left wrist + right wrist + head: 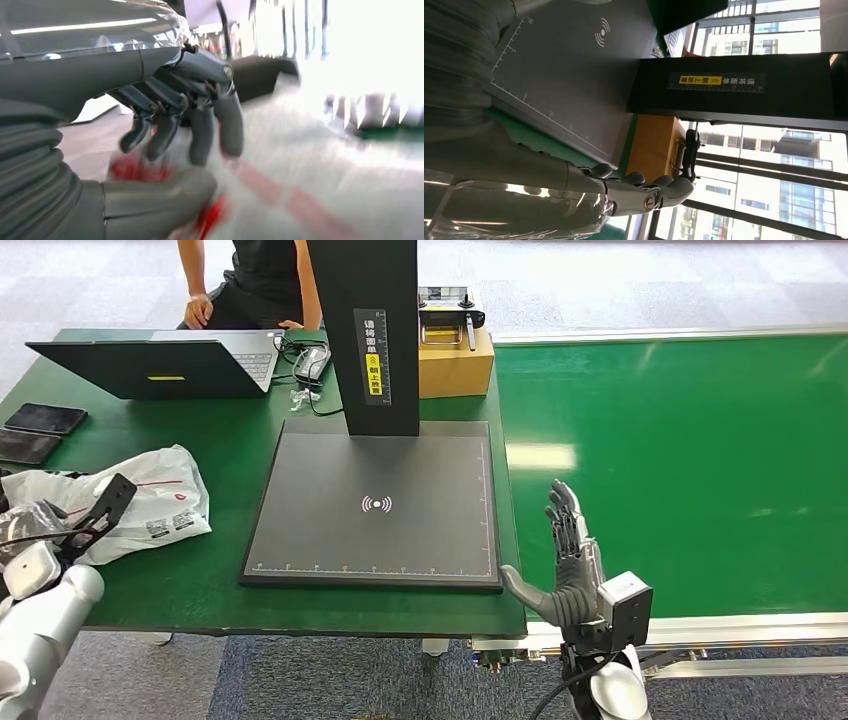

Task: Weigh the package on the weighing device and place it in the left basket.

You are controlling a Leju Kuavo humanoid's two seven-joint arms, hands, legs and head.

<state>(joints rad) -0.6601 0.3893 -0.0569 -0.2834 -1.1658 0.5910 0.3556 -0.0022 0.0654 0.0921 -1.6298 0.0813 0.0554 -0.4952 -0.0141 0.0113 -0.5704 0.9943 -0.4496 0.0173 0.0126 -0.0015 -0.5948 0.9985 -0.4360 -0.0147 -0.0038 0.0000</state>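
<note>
At the far left of the head view, the silver left arm reaches onto the green felt-covered surface (230, 455), where the crumpled white plastic package with red printing (150, 502) lies beside two dark phones (40, 430) near the edge. The left hand (175, 125) shows close up in its wrist view: its dark fingers (200, 135) are curled down over the white wrap and the thick thumb is beneath them, but it is opening and drawing away from the package. Behind it stand an open black laptop (150, 365) and a seated person in dark clothes (255, 285). In the middle sits the flat dark grey weighing device with a ruled border and a white wireless mark (378, 502), its tall black post (365, 335) rising at the back; nothing rests on its plate. A small cardboard box (455, 360) stands behind it. To the right, over the near edge of the green conveyor belt (690, 470), the right hand (570, 560) is held upright with fingers spread and released, grasping nothing. Judging by this, the task is at its end: the package has been set down at the left and the left hand is withdrawing.
</note>
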